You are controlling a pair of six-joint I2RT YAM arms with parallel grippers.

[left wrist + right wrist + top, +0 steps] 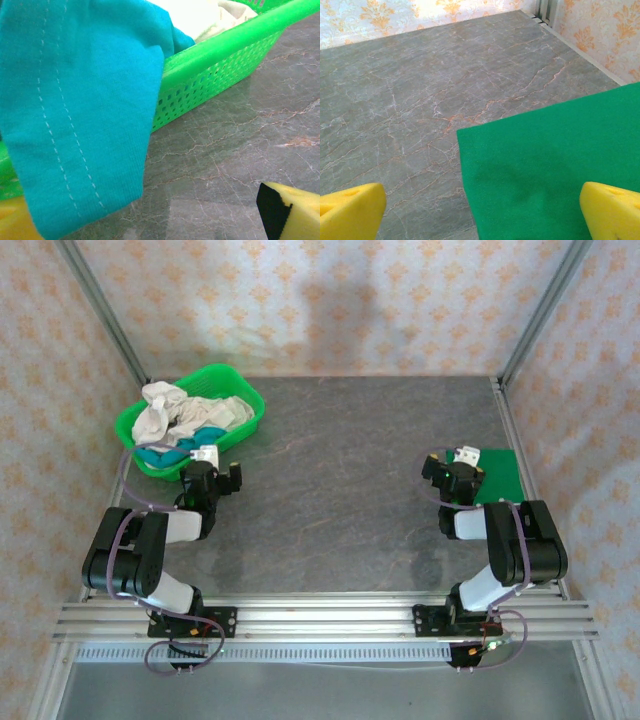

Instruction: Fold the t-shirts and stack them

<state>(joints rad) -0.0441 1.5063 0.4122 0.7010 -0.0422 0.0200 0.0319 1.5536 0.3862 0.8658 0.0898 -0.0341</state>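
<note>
The t-shirts lie crumpled in a green basket (245,420) at the back left. Cream ones (185,410) are piled on top, and a teal one (160,454) spills over the near rim. In the left wrist view the teal shirt (75,100) hangs over the basket wall (220,65), with cream cloth (200,15) behind it. My left gripper (212,472) (150,220) is open just in front of the basket, and the teal hem hangs by its left finger (15,220). My right gripper (462,468) (480,212) is open and empty above the far left corner of the mat.
A flat green mat (497,475) (550,165) lies at the right edge of the grey marbled table (340,490). Metal frame posts and patterned walls close in the back and sides. An aluminium rail runs along the near edge.
</note>
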